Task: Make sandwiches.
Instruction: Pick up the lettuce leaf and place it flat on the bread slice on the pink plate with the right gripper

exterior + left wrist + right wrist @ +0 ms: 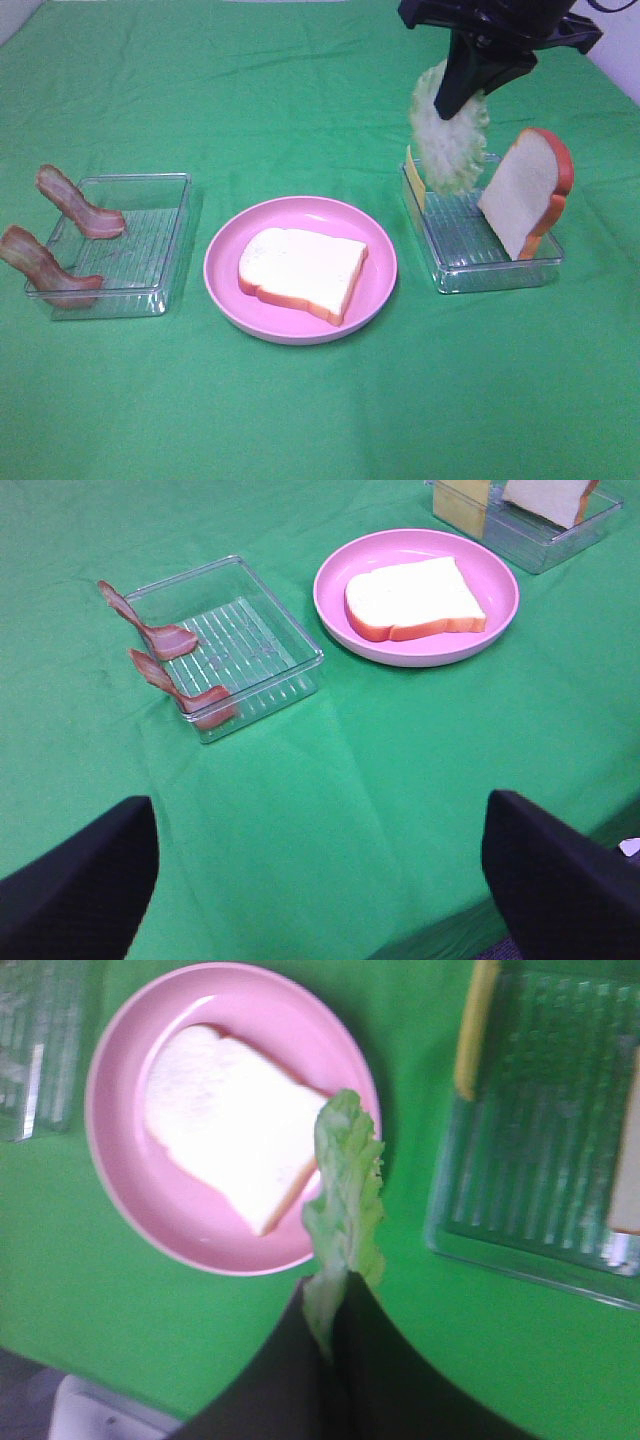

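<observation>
Far left first: the left gripper (318, 815) is seen spread wide and empty, kept back from the food over the green cloth (320, 420). Nothing appears to be asked of it yet.

Next, two bacon strips (80, 205) are draped over the outer rim of the left tray (135, 180), one end inside and the other raised outside. An edge is probably being offered for pinching.

In the middle, a bread slice (300, 268) is laid flat on the pink plate (212, 265), and it is judged to be the base for the sandwich. Nothing is stacked on it yet, so the build is barely begun.

Now the action, further right: a lettuce leaf (450, 145) is clamped by its top edge in the right gripper (458, 100) and hung clear above the plate-side end of the right tray (495, 272). An edge hold is likely chosen so the leaf can be laid flat on the bread. In the wrist view it is seen dangling against the plate's rim.

Below, a cheese slice (414, 180) is stood against the tray's plate-side wall. A second bread slice (525, 190) is leaned on edge at the far end. Both are upright, presumably for easy gripping.
</observation>
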`<state>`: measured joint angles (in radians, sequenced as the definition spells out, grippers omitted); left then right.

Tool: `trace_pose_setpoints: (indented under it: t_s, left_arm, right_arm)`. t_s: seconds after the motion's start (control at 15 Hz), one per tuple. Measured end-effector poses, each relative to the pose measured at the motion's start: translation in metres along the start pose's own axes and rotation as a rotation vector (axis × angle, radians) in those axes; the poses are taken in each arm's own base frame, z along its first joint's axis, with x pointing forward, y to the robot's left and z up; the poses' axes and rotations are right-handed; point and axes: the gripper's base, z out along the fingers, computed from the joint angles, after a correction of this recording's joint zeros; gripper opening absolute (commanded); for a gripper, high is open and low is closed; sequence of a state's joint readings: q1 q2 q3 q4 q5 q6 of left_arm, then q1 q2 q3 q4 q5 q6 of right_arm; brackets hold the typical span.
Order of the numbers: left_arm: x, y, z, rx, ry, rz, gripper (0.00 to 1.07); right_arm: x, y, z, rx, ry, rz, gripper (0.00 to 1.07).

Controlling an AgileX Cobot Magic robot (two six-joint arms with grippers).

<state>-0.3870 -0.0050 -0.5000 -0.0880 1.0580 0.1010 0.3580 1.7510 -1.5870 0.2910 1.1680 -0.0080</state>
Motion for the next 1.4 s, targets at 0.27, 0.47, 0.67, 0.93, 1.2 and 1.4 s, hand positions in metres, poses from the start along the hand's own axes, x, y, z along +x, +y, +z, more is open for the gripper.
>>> trace_pose_setpoints:
  t_s: [0.27,0.47,0.67,0.93,1.2,1.4]
  left_arm:
    - [0.0,0.0,0.0,0.0,0.0,0.0,0.83]
    - [0.0,0.0,0.0,0.0,0.0,0.0,0.83]
    - [0.0,0.0,0.0,0.0,0.0,0.0,0.83]
    - [0.0,0.0,0.0,0.0,0.0,0.0,0.83]
    - [0.0,0.0,0.0,0.0,0.0,0.0,0.83]
    - [0.0,0.0,0.0,0.0,0.0,0.0,0.83]
  right_arm:
    - [-0.001,0.035,0.024,-0.292,-0.065,-0.081,0.0]
    - [-0.005,0.057,0.072,-0.359,-0.012,-0.066,0.0]
    - [-0.009,0.063,0.124,-0.415,0.056,-0.011,0.0]
    - [-0.012,0.057,0.165,-0.458,0.094,0.054,0.0]
    - [-0.016,0.042,0.195,-0.345,0.049,0.004,0.0]
    - [-0.019,0.034,0.198,-0.256,0.002,-0.049,0.11]
